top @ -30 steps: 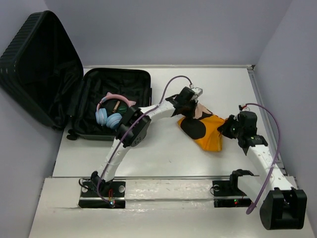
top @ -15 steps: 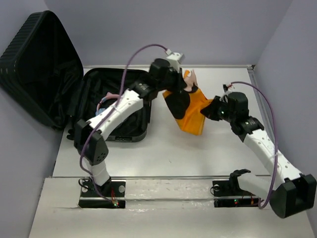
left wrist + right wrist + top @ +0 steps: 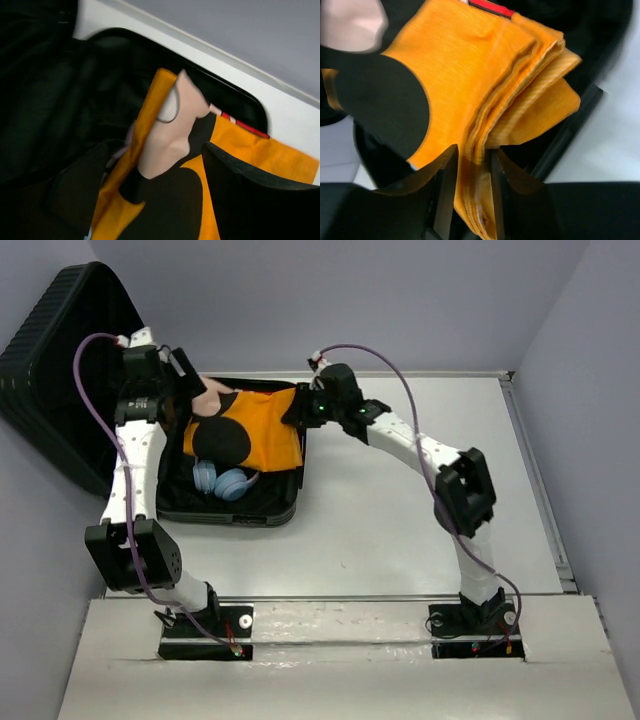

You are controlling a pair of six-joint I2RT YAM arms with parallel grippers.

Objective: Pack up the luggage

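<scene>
From above, the suitcase (image 3: 250, 512) lies open at the far left of the worktop (image 3: 400, 520). Its ribbed lid (image 3: 50, 380) is tilted up to the left and its base lies flat. An orange cloth (image 3: 265, 435) with a black circle is spread across the far half of the base. A pair of blue headphones (image 3: 222, 480) lies in the base just nearer than the cloth. The left gripper (image 3: 188, 385) is over the far left corner of the base, at the cloth's left end. The right gripper (image 3: 298, 412) is at the base's right rim, on the cloth's right edge. In the left wrist view the left gripper (image 3: 152, 150) has its jaws spread wide. The cloth (image 3: 240, 150) and its pale pink patch lie loose between them, over the suitcase (image 3: 50, 100) lining, with the worktop (image 3: 295, 115) beyond the rim. In the right wrist view the right gripper (image 3: 472, 160) is letting go of the folded edge of the cloth (image 3: 470, 75) between partly open jaws. The dark inside of the suitcase (image 3: 600, 30) lies behind it, and the worktop (image 3: 615, 150) is to the right.
</scene>
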